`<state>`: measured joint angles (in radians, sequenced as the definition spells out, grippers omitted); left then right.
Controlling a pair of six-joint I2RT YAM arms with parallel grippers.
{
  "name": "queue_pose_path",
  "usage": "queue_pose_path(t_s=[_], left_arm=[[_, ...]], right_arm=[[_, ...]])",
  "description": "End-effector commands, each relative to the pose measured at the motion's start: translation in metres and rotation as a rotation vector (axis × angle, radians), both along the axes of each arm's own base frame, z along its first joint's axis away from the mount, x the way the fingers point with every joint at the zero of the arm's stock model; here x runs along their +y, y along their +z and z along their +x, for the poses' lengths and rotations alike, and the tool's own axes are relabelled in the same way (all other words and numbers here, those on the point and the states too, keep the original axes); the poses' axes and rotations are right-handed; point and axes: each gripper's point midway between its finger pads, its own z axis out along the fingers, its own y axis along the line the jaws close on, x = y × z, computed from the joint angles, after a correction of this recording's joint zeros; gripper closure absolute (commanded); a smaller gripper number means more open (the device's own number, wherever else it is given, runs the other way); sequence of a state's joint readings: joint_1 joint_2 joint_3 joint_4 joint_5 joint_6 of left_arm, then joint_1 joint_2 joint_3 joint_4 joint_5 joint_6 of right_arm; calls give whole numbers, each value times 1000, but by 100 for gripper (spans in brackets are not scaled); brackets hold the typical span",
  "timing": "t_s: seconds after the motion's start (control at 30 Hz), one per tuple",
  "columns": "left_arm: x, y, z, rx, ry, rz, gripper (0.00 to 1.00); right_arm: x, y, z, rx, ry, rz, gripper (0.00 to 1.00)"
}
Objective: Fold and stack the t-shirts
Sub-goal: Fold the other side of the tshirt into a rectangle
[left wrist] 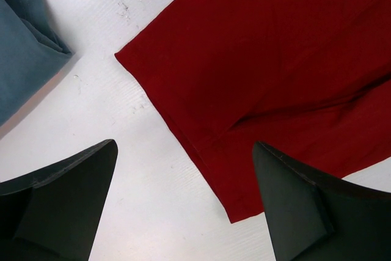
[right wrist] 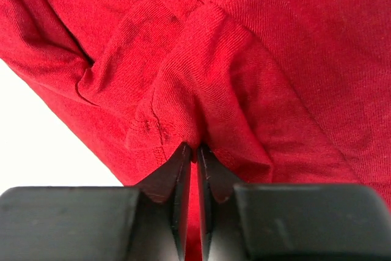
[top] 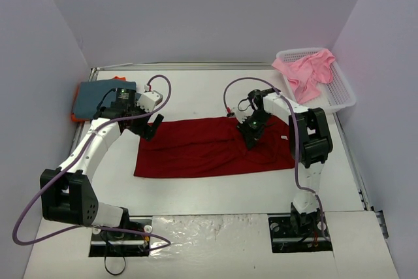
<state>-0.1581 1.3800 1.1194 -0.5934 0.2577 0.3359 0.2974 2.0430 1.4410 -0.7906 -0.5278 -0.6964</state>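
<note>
Mid-fold, the right pincer [right wrist: 195, 151] was clamped on the dark red t-shirt [top: 209, 148], the left pincer [left wrist: 183, 200] gaping above its corner, yet to grip for the fold.

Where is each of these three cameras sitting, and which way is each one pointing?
Top external: above and behind the arms, looking down on the table; both arms show.
Left wrist: on the left arm, looking down past its open left pincer at the dark red t-shirt and teal-blue t-shirt.
Right wrist: on the right arm, close over the right pincer, shut on a fold of red cloth.
All three share the dark red t-shirt.
</note>
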Motion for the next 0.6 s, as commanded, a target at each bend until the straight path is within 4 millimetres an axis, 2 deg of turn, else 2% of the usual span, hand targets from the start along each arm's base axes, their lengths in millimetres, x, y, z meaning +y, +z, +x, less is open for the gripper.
queue_pose_path(t_s=[0.0,0.17,0.33,0.47,0.57], left_arm=[[-3,7,4,-27,-7,-8,8],[-5,9,3,-30,-9,-16,8],[-5,14,2,-42,-13,-23,8],[-6,19,0,-52,-15,-31,8],[-8,21,-1,-59,-20,-35,8]], right_arm=[[1,11,-4,4,-5,-14,96],[4,27,-3,-45,-12,-24,95],[13,56,-4,-117,-13,-27,97],[22,77,-11,-159,-1,-21,100],[29,82,-20,-166,22,-31,100]])
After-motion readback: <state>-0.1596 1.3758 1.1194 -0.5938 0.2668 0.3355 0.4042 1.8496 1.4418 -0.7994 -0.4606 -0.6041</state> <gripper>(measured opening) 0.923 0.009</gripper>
